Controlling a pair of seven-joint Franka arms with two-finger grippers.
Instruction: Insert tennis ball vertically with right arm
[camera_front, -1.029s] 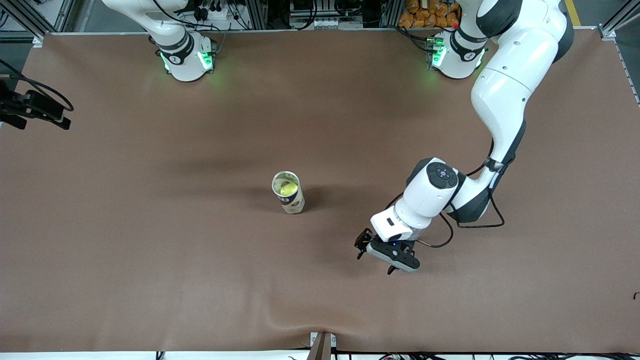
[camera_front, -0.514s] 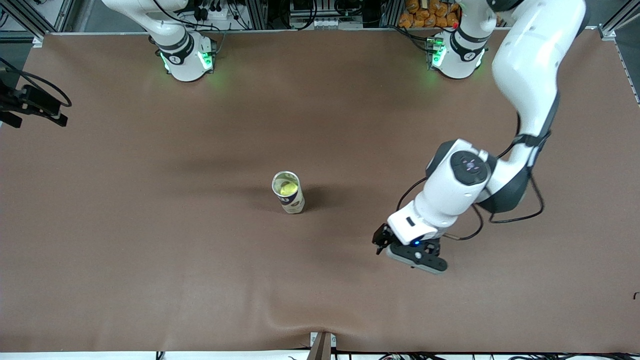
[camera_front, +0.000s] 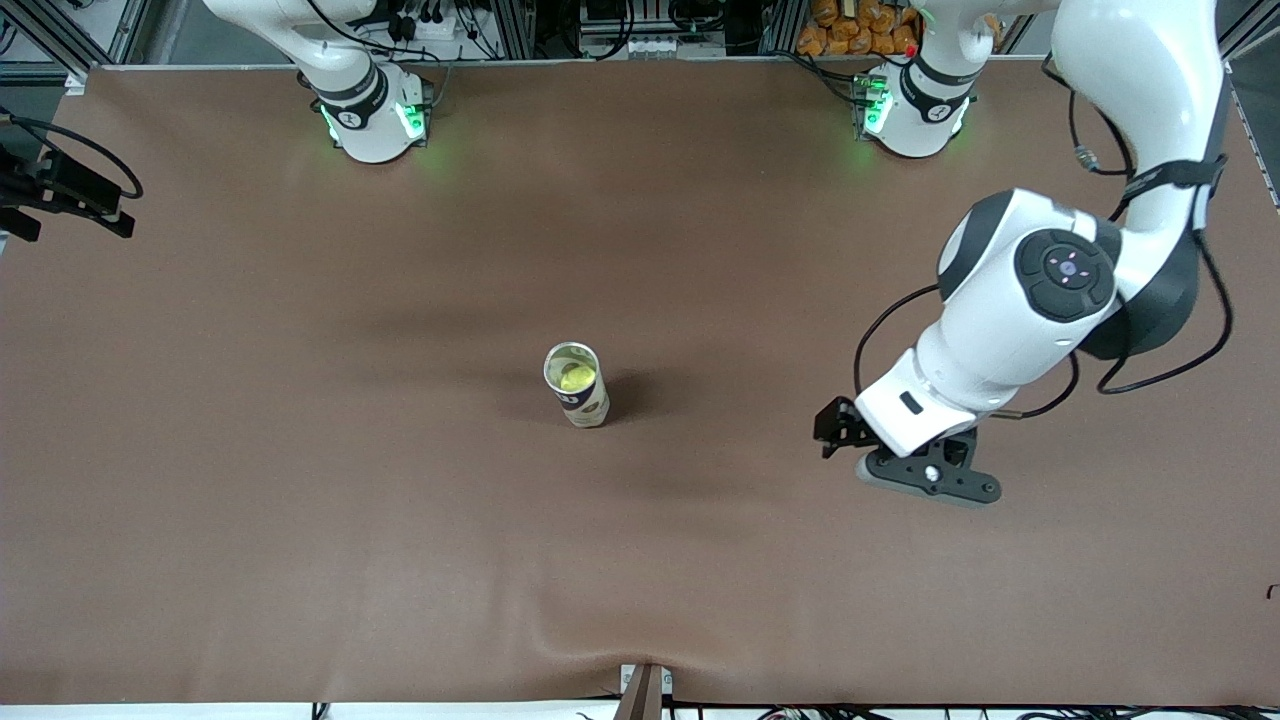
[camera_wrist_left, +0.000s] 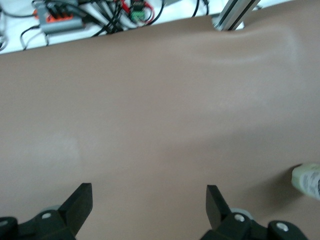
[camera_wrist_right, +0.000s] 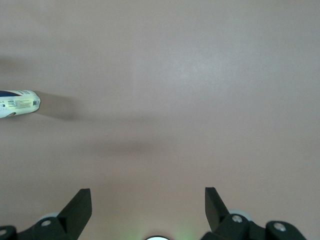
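A yellow-green tennis ball (camera_front: 577, 378) lies inside an upright open-topped can (camera_front: 580, 398) at mid-table. The can also shows in the left wrist view (camera_wrist_left: 307, 181) and in the right wrist view (camera_wrist_right: 19, 103). My right gripper (camera_wrist_right: 148, 200) is open and empty, high over bare mat at the right arm's end of the table. Its black hand (camera_front: 65, 215) shows at the edge of the front view. My left gripper (camera_front: 930, 483) hangs over the mat toward the left arm's end, well apart from the can. It is open (camera_wrist_left: 148, 197) with nothing between its fingers.
A brown mat (camera_front: 300, 480) covers the whole table. A metal post (camera_front: 645, 690) stands at the table's edge nearest the front camera. Cables and clutter (camera_wrist_left: 75, 15) lie past that edge.
The left arm has swung away from the can toward its own end of the table. The right hand has shifted slightly. The ball and can have not moved.
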